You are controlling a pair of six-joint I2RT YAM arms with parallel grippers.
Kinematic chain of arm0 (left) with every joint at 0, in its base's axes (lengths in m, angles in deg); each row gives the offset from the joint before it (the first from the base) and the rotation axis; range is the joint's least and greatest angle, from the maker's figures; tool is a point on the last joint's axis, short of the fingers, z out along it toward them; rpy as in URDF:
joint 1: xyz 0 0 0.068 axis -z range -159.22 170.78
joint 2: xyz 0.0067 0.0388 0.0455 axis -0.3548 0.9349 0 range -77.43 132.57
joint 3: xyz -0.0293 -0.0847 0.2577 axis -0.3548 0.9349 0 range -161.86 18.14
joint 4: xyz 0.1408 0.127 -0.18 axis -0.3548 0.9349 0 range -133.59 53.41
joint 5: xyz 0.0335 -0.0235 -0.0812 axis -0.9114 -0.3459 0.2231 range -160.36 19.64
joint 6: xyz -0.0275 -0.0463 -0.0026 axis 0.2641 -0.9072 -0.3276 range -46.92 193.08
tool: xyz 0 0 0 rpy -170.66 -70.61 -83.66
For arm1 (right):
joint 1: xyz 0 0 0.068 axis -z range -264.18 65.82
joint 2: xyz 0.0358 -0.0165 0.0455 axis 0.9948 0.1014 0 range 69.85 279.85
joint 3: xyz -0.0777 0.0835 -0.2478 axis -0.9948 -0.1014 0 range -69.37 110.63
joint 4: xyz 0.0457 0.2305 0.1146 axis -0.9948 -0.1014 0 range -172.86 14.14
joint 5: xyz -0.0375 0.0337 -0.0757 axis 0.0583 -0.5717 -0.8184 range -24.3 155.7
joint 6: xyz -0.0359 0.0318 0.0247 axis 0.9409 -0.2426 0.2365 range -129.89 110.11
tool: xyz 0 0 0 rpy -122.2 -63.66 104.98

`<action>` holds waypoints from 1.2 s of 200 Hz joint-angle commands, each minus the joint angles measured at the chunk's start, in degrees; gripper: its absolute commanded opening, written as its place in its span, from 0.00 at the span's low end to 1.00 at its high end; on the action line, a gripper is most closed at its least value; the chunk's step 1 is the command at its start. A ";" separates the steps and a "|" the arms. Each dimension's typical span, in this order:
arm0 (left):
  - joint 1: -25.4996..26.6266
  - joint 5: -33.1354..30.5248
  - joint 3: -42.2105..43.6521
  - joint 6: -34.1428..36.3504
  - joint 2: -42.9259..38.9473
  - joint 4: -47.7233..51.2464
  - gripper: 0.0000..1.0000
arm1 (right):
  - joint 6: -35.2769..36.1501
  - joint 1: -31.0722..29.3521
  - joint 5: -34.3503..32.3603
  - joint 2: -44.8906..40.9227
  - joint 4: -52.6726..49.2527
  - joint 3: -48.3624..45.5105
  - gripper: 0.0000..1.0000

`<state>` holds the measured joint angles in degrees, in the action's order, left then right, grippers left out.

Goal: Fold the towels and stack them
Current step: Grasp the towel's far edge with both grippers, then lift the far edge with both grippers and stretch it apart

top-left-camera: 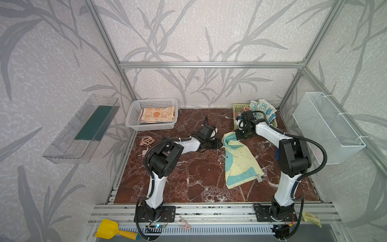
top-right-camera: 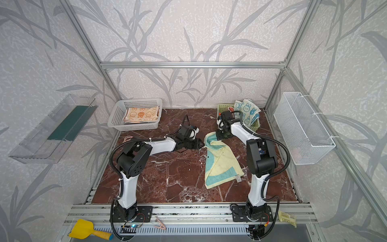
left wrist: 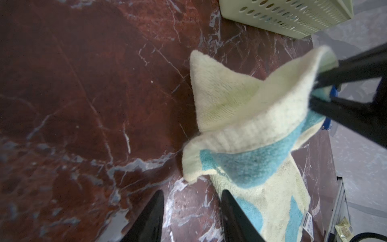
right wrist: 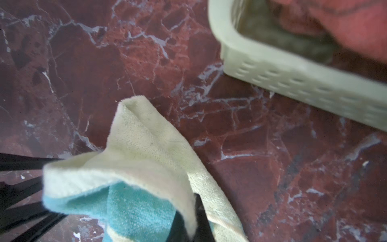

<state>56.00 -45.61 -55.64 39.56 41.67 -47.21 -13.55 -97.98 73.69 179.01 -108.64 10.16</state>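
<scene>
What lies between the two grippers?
The raised edge of the teal towel, in both top views: right gripper pinches it; left gripper stands open beside it.

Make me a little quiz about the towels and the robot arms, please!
1. True or false: the orange bunny towel lies inside the white basket.
2. Pick one: which arm is pinching the teal and cream towel? A) left B) right C) neither
3. Fill in: the blue-bunny towel hangs over the edge of the ___ basket.

Key
1. True.
2. B. The right gripper is shut on one end of it. The left gripper is open beside the towel and holds nothing.
3. Green: it is the green basket at the back.
</scene>
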 commanded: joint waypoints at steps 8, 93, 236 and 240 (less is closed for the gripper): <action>0.53 3.20 -2.01 -5.04 4.02 -3.64 0.47 | -0.47 2.19 -1.64 -4.88 2.07 -4.41 0.00; 1.55 7.80 -4.59 -10.46 8.46 -11.62 0.17 | -0.72 3.38 -0.61 -4.92 2.60 -5.14 0.00; -0.55 -2.44 -11.90 35.89 -37.60 44.40 0.00 | 1.25 -1.80 -11.65 -45.71 -12.32 -1.55 0.00; -0.55 -1.25 -11.55 36.08 -39.01 44.75 0.00 | 1.49 -2.72 -12.03 -46.49 -13.29 -0.99 0.00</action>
<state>56.57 -47.75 -69.02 67.60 10.49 -14.42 -13.31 -98.70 69.19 137.48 -113.58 5.74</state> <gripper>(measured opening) 0.048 0.056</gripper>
